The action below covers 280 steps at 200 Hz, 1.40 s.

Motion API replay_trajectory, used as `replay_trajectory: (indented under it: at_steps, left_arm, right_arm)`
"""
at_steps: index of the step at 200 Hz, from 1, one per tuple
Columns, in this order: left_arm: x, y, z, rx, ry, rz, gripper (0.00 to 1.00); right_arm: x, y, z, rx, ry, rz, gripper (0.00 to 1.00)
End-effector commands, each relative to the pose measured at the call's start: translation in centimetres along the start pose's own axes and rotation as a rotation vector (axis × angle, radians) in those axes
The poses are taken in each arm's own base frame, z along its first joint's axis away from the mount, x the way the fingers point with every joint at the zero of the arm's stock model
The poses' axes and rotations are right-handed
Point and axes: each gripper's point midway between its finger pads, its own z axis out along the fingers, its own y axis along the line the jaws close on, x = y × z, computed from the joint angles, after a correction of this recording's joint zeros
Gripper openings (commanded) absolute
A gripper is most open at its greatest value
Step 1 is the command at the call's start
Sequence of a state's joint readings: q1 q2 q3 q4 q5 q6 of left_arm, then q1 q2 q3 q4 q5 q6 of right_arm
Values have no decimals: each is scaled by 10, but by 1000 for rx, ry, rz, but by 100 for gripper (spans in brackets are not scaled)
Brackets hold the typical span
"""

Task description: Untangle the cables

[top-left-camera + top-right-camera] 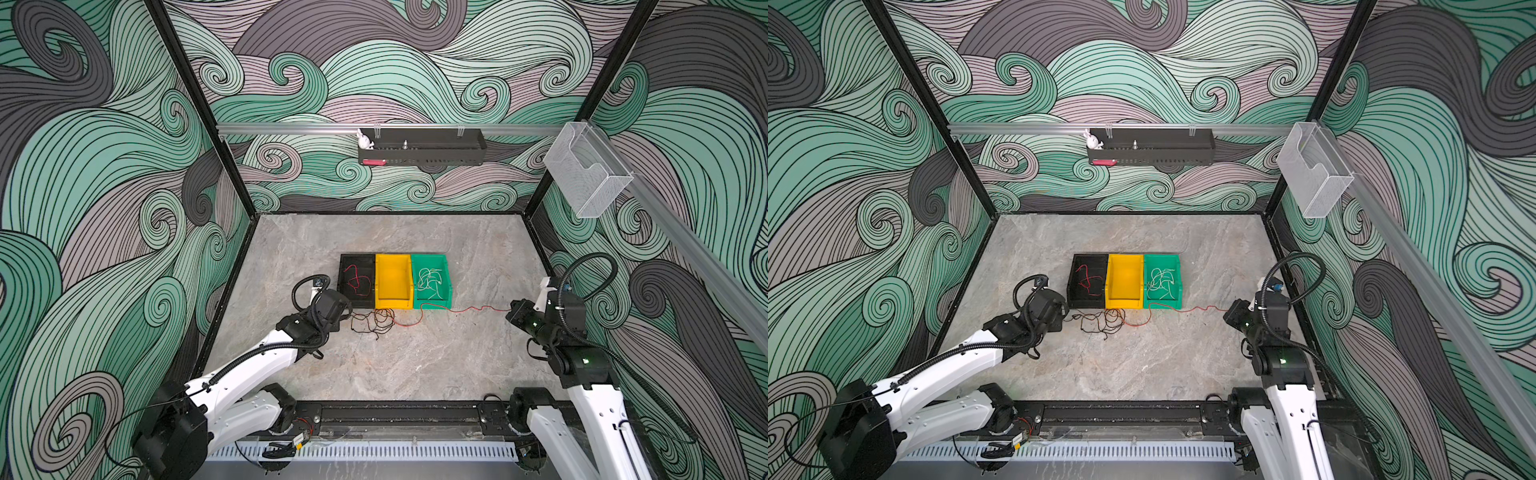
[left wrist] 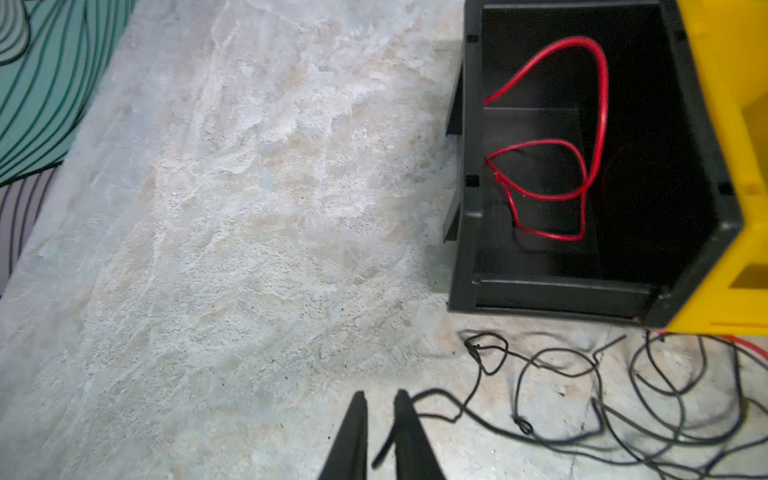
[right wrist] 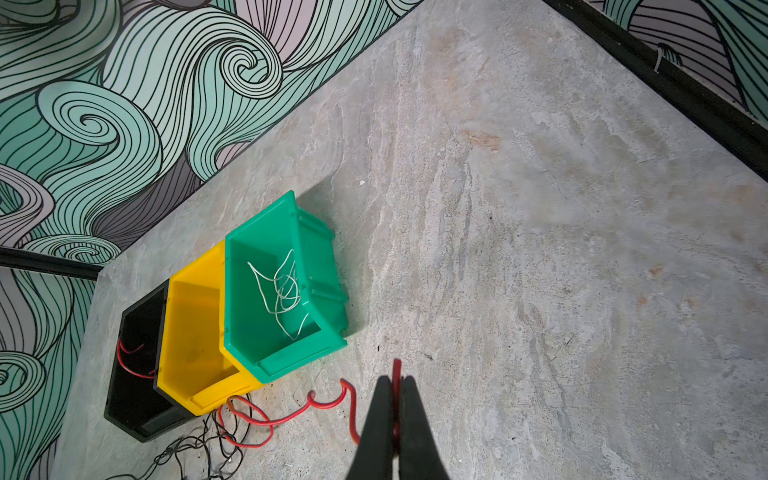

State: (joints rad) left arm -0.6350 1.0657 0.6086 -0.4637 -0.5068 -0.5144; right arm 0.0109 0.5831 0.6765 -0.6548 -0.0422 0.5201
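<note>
Nearest to me in both top views is the white slotted strip (image 1: pixel 374 451) along the front of the table (image 1: pixel 415 374). Farther in, the right gripper (image 1: pixel 512 311) holds the end of the red cable (image 1: pixel 465 309). From its jaws the cable runs past the front lip of the green bin (image 1: pixel 434 304) and into the black cables (image 1: pixel 374 324), heaped just ahead of the left arm (image 1: pixel 257 361). White cables (image 1: pixel 430 282) lie in the green bin and a second red cable (image 1: pixel 357 282) in the black bin (image 1: pixel 356 256). The yellow bin (image 1: pixel 392 278) between them looks empty.

From the left wrist, the left gripper (image 2: pixel 380 395) has its jaws a little apart. A black strand lies loose in the gap and trails off to one side of the tips into the heap. Nothing looks pinched.

From the right wrist, the right gripper (image 3: pixel 397 379) is clamped on the red cable, whose tip pokes out just beyond the fingertips (image 3: pixel 380 415).

My reading is that the red one is being drawn out of the black heap and isn't free yet. Next, the left jaws need a firm hold on the black strands while the right pulls away. The wall frame is near behind the right jaws, so there is little travel that way. The bin lips beside the cable could snag it. Open room lies over the bare table toward the white slotted strip.
</note>
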Motion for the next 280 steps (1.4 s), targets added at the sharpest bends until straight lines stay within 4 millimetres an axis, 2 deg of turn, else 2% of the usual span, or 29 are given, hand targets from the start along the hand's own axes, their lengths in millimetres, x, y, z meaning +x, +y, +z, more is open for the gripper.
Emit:
replay_trajectory:
  at_steps: [1, 25, 53, 71, 90, 108, 140, 163, 202, 226, 280]
  left_arm:
    - [1, -20, -4, 96, 85, 24, 31]
    - [2, -36, -7, 163, 141, 55, 39]
    - [-8, -51, -19, 256, 115, 78, 47]
    - [-18, -63, -30, 338, 71, 85, 57]
    - [-27, -74, -40, 404, 29, 91, 58]
    - [-33, -100, -56, 541, -27, 138, 59]
    - [-40, -152, -90, 784, -175, 266, 59]
    - [-37, -172, -94, 849, -180, 315, 59]
    - [-39, -188, -88, 874, -195, 339, 60]
    - [-42, -190, -84, 863, -244, 380, 60]
    - [-40, -204, -81, 915, -309, 441, 61]
  right_arm:
    - [-5, 12, -5, -60, -10, 13, 4]
    - [1, 43, -4, -233, 50, 21, 4]
    - [4, 79, -11, -427, 121, 24, 4]
    - [2, 103, -25, -567, 141, 17, 4]
    - [-2, 119, -41, -663, 144, 21, 4]
    - [-3, 131, -53, -730, 157, 16, 4]
    - [-1, 145, -63, -819, 200, 23, 4]
    - [4, 152, -66, -876, 236, 58, 5]
    - [6, 165, -82, -968, 258, 75, 5]
    - [6, 171, -91, -1004, 264, 75, 6]
    - [9, 176, -92, -1039, 288, 89, 7]
